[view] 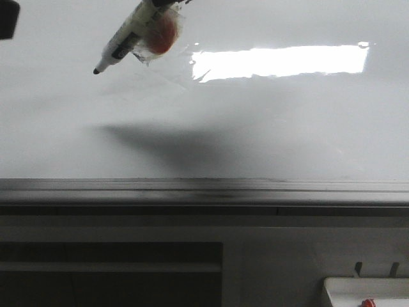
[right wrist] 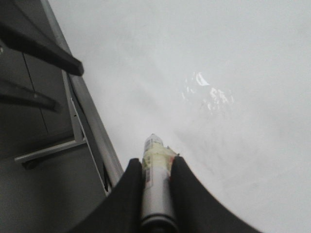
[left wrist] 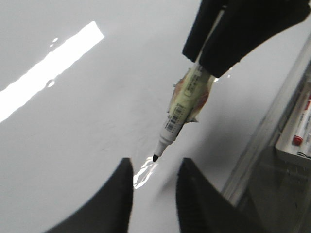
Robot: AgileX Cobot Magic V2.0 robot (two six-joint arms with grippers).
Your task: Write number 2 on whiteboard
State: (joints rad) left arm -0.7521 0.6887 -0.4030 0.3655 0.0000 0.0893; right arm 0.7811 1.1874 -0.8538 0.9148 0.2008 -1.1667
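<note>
The whiteboard (view: pixel 287 128) fills the front view, glossy white with a bright light reflection, and no number 2 shows on it. A white marker (view: pixel 124 38) with a black tip and a taped orange wad slants down from the top, tip pointing left over the board. My right gripper (right wrist: pixel 155 162) is shut on the marker (right wrist: pixel 155 189) by its barrel. In the left wrist view the marker (left wrist: pixel 182 109) hangs from the right gripper (left wrist: pixel 243 29), tip close to the board (left wrist: pixel 73 121); I cannot tell whether it touches. My left gripper (left wrist: pixel 154 167) is open and holds nothing, just short of the tip.
The grey bottom rail (view: pixel 204 188) runs along the board's near edge. A small white tray (view: pixel 364 288) with a red item (view: pixel 367 302) sits at the lower right. Red-capped markers (left wrist: pixel 299 131) lie beyond the rail (left wrist: pixel 262 141). A dark shape (view: pixel 6 19) juts in at upper left.
</note>
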